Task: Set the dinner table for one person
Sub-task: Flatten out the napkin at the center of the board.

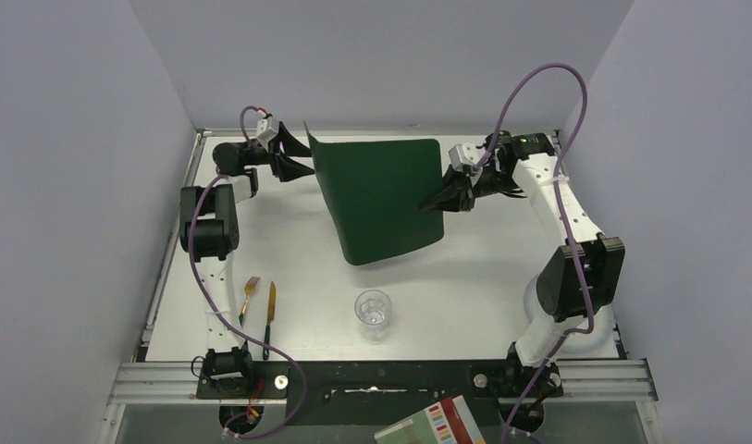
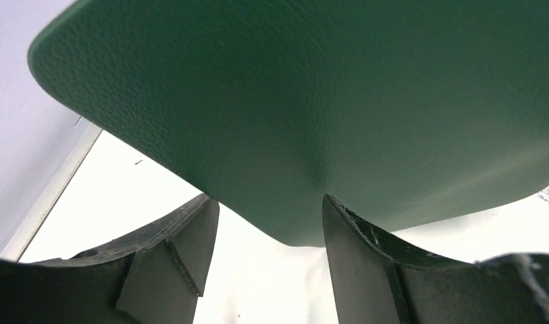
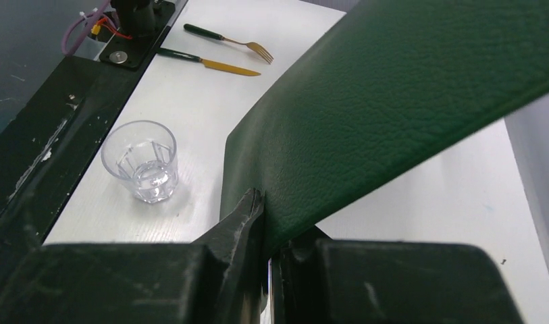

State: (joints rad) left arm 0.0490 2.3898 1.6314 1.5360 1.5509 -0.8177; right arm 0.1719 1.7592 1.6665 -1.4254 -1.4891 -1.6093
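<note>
Starting at the near edge, one booklet point(image 1: 437, 424) with coloured stripes pokes in just below the black rail where the two arms are bolted. Past that is the table point(image 1: 501, 277), the big white top that runs from the rail to the back wall and sits under everything else.

One clear glass point(image 1: 373, 313) stands upright near the front middle, all on its own. Over by the left arm's base there's one fork point(image 1: 249, 298) and one knife point(image 1: 270, 313). They lie side by side, close but not touching, handles toward the rail. The left arm's purple cable loops right next to them.

Further back is one dark green mat point(image 1: 381, 199), and that's the thing in the way. It's bowed and lifted at the back, so it hides the far middle of the table from the top camera, and it fills a large part of both wrist views.

The right gripper point(image 1: 429, 205) is clamped on the mat's right edge, with the mat pinched tight between its fingers. The left gripper point(image 1: 302, 168) sits at the mat's far left corner with its fingers point(image 2: 190, 250) spread apart. The mat's edge hangs over the gap between them, not squeezed.

Can't tell whether the mat's near edge actually touches the table.
</note>
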